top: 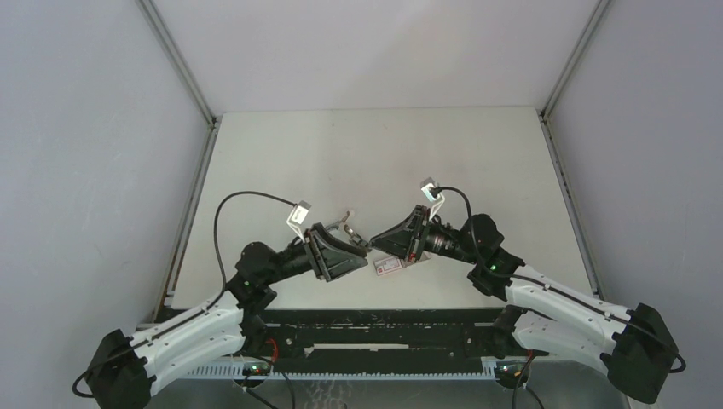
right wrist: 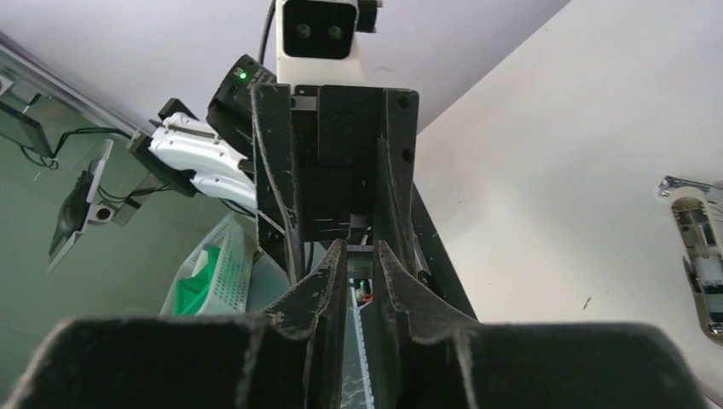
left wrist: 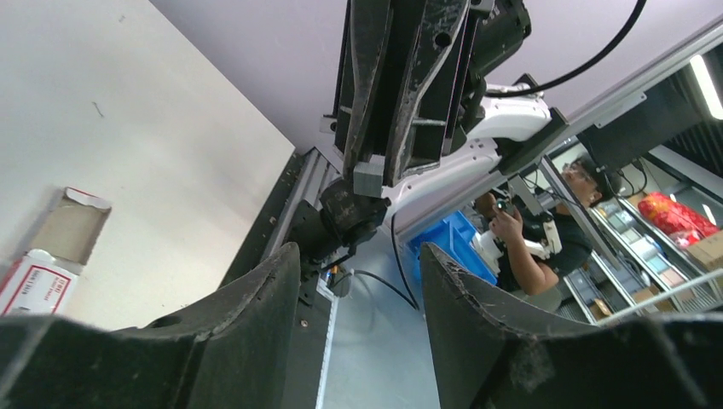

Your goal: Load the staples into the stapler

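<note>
The stapler (top: pixel 348 223) lies opened on the table just behind the two gripper tips; it is white with a metal inner arm and also shows at the right edge of the right wrist view (right wrist: pixel 697 264). My right gripper (top: pixel 377 242) (right wrist: pixel 360 249) is shut on the staples (right wrist: pixel 361 224), a small grey bar pinched at its fingertips. The bar's end also shows in the left wrist view (left wrist: pixel 368 177). My left gripper (top: pixel 363 246) (left wrist: pixel 358 281) is open and empty. It faces the right gripper tip to tip, a short way apart.
A pinkish-red-and-white box (top: pixel 388 266) with its tan tray pulled out lies on the table under the right gripper; it also shows in the left wrist view (left wrist: pixel 47 256). The table's near edge rail (top: pixel 367 315) runs just in front of the arms.
</note>
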Tool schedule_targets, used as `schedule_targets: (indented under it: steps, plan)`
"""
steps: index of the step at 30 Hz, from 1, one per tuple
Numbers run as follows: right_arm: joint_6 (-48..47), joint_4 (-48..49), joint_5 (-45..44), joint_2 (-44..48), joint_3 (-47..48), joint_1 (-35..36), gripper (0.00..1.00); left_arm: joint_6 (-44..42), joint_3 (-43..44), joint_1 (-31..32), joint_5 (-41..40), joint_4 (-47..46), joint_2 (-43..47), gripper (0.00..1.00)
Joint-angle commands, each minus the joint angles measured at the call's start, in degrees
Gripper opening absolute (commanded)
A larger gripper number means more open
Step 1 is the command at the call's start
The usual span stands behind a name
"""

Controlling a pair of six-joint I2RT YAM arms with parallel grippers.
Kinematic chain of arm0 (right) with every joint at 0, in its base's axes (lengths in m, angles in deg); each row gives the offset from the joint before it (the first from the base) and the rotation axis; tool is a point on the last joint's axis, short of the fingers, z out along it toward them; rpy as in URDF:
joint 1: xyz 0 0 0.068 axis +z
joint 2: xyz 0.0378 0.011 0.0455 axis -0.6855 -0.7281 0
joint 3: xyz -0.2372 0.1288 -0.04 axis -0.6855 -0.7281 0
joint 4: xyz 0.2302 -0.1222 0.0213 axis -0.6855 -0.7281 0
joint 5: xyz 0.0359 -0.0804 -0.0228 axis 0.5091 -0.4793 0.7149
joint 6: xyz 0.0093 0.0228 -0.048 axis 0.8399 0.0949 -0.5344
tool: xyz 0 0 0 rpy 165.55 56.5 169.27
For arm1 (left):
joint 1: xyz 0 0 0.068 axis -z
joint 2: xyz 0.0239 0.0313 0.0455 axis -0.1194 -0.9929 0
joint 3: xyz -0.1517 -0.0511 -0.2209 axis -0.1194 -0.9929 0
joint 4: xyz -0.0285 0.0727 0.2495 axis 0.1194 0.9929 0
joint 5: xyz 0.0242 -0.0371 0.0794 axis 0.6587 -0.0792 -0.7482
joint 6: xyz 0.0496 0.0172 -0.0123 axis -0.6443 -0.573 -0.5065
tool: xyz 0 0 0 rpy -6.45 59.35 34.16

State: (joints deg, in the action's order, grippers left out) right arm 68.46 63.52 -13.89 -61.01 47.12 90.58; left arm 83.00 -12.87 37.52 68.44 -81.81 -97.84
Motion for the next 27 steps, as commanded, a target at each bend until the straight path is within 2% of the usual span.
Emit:
schedule_targets:
  steps: [1, 10, 27]
  plan:
    - [1.08, 4.46, 1.80, 0.45, 0.55, 0.67, 0.14, 0.60, 4.63, 1.49, 2.13, -3.45, -0.99, 0.57]
    - [0.62, 4.52, 2.62, 0.14, 0.47, 1.18, 0.14, 3.55, 5.71, 2.42, 2.12, -9.94, -4.27, 0.50]
    - [1.30, 5.66, 4.47, -0.56, 0.47, 1.21, 0.14, 4.42, 5.45, 2.55, 0.23, -11.48, -5.53, 0.32]
